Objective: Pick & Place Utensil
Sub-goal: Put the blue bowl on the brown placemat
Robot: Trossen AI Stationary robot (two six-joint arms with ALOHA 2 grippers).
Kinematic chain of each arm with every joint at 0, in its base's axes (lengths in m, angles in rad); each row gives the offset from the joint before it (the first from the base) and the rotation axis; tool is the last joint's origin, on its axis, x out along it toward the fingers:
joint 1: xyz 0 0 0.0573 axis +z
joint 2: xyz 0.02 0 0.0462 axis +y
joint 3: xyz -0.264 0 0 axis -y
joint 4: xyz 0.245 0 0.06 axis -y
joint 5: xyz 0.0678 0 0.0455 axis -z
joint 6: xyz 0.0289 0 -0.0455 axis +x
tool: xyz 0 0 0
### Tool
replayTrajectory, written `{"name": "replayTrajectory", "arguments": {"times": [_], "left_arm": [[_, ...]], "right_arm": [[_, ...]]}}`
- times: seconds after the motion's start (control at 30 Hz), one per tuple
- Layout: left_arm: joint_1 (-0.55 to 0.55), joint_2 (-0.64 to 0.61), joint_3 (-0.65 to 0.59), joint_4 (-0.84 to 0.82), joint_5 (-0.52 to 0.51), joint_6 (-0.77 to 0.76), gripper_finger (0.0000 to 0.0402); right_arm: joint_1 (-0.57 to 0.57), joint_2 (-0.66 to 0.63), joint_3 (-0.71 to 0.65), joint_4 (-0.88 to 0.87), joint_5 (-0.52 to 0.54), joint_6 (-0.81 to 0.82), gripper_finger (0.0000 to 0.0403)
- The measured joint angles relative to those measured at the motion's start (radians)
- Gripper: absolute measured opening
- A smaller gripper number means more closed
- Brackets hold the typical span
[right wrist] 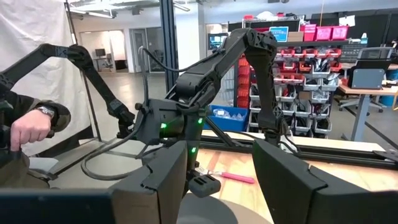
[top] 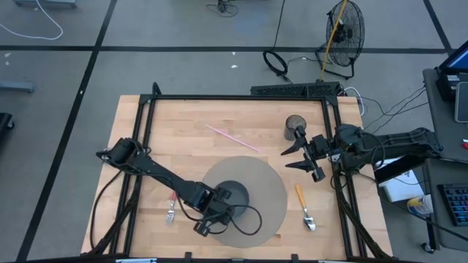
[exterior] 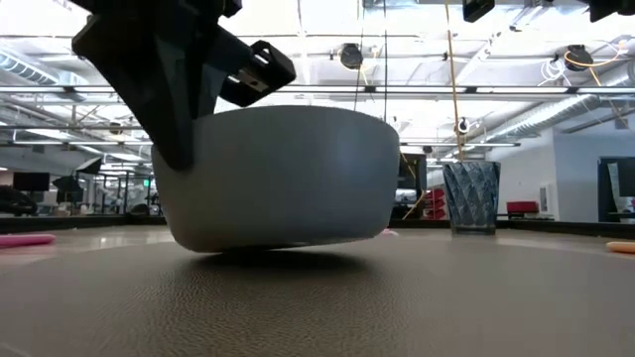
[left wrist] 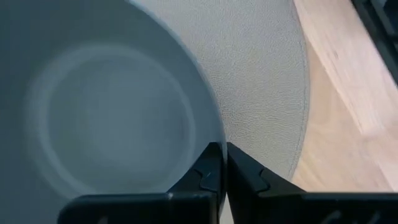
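**Left gripper pinched on the bowl rim; utensils lie along the near edge**

Nearest the front edge of the table (top: 146, 131), the left gripper (top: 219, 208) sits over the round grey mat (top: 274, 193), its fingers (left wrist: 214, 168) closed tight on the rim of a grey bowl (left wrist: 93, 118). In the low view the bowl (exterior: 288, 178) is tilted, one side lifted off the mat. Bare mat shows on the bowl's right side.

Left of the mat, near the left arm's forearm, a fork with a pink handle (top: 171, 210) lies on the wood. Right of the mat, a spoon with an orange handle (top: 304, 206) lies by itself, close to the table's right frame rail, with free wood around it.

Farther back, the right gripper (top: 300, 155) hangs above the table's right side with its fingers (right wrist: 286, 174) partly open, holding nothing. Just behind it stands a dark cup (top: 295, 126). A pink straw (top: 232, 137) lies on open wood toward the far edge.

In the right wrist view, a person's hand (right wrist: 28, 130) shows beyond the table.
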Motion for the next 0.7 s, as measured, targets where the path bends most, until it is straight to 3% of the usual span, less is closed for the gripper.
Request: {"name": "replayTrajectory", "arguments": {"times": [0.47,0.7], "left_arm": [[0.001,-0.003,-0.001,-0.011,-0.032,-0.002,0.0086],[0.019,-0.058,-0.001,-0.009,-0.062,0.0,0.0146]], "right_arm": [[0.0,0.0,0.0,-0.001,0.0,0.0,0.018],[0.0,0.0,0.0,-0.005,0.0,0.0,0.018]]}}
